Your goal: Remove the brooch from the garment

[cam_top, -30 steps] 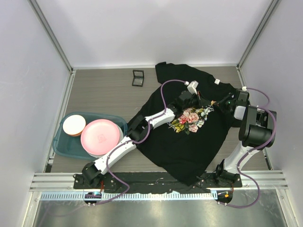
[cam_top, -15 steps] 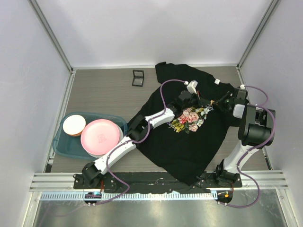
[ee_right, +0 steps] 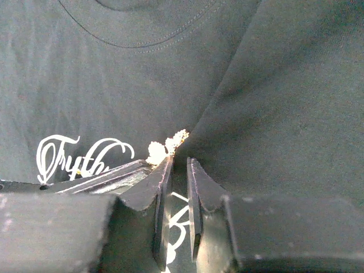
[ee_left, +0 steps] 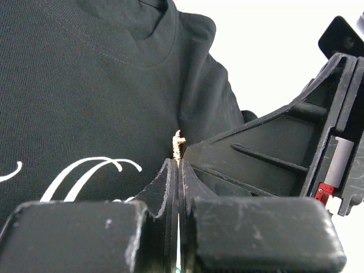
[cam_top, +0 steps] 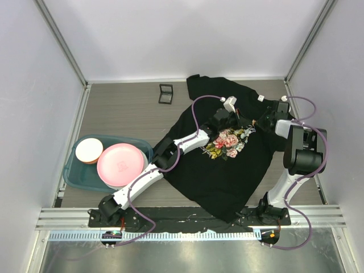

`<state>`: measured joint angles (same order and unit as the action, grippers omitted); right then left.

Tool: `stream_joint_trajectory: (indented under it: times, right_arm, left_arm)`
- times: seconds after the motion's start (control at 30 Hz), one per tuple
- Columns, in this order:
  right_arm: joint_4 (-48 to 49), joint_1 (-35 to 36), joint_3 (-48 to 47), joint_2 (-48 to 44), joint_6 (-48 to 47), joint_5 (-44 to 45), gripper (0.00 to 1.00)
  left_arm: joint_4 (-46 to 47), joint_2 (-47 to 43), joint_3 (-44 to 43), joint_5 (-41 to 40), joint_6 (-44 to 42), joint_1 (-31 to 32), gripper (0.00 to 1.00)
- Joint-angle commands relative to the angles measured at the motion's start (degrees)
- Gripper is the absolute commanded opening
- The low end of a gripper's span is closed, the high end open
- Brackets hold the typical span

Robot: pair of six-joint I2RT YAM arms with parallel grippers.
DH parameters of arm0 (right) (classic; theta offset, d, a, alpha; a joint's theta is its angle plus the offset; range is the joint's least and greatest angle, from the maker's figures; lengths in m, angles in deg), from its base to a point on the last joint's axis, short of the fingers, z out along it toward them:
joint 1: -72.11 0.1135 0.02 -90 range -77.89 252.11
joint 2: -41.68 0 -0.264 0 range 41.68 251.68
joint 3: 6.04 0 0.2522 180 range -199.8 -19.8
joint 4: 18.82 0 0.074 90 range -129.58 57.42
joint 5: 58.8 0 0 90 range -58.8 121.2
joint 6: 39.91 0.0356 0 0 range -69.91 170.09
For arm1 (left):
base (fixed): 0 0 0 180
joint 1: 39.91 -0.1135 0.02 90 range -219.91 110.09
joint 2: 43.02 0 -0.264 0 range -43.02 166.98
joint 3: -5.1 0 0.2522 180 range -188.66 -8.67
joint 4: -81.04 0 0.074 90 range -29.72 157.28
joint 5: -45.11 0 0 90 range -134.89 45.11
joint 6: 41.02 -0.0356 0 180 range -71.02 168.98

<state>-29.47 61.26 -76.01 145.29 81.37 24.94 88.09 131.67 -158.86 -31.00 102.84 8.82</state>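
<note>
The garment (cam_top: pixel 227 170), a black T-shirt with a rose print (cam_top: pixel 227 142), lies spread on the table. The brooch (ee_left: pixel 177 142), small and pale gold, sits on the chest beside the white script, where the cloth rises in a fold. My left gripper (ee_left: pixel 178 164) is shut, and the brooch pokes out right at its tips. My right gripper (ee_right: pixel 179 162) faces it from the other side. Its jaws stand a narrow gap apart with nothing between them, and its left fingertip touches the brooch (ee_right: pixel 166 148). In the top view the two grippers, left (cam_top: pixel 243 120) and right (cam_top: pixel 259 122), meet above the print.
A teal tub (cam_top: pixel 77 176) at the left holds a pink plate (cam_top: pixel 120 164) and a white bowl (cam_top: pixel 89 149). A small black square case (cam_top: pixel 165 94) lies at the back. The walls of the cell stand close on both sides.
My right gripper has turned a little, its fingertips staying almost in place by the brooch. The left arm has stayed put.
</note>
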Motion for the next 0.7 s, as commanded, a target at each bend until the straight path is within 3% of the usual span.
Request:
stream_joint_trajectory:
  times: [0.0, 0.47, 0.57, 0.67]
  right_arm:
    - [-8.73, 2.76, -2.33, 1.77, -4.04, 8.52, 0.22]
    - [-12.61, 3.47, -1.54, 2.91, -4.57, 12.33, 0.19]
    - [-11.82, 3.38, -1.36, 1.16, -3.87, 11.36, 0.24]
    - [-8.67, 2.07, -0.4, -2.61, -2.38, 9.0, 0.38]
  left_arm:
    - [2.82, -0.23, 0.34, -0.44, -0.08, -0.21, 0.0]
    - [3.26, -0.76, 1.57, -1.32, 0.8, -0.48, 0.0]
    - [3.7, -0.76, 1.83, -1.06, 0.89, -0.57, 0.0]
    - [4.49, -1.1, 1.92, -0.45, 0.36, -0.39, 0.0]
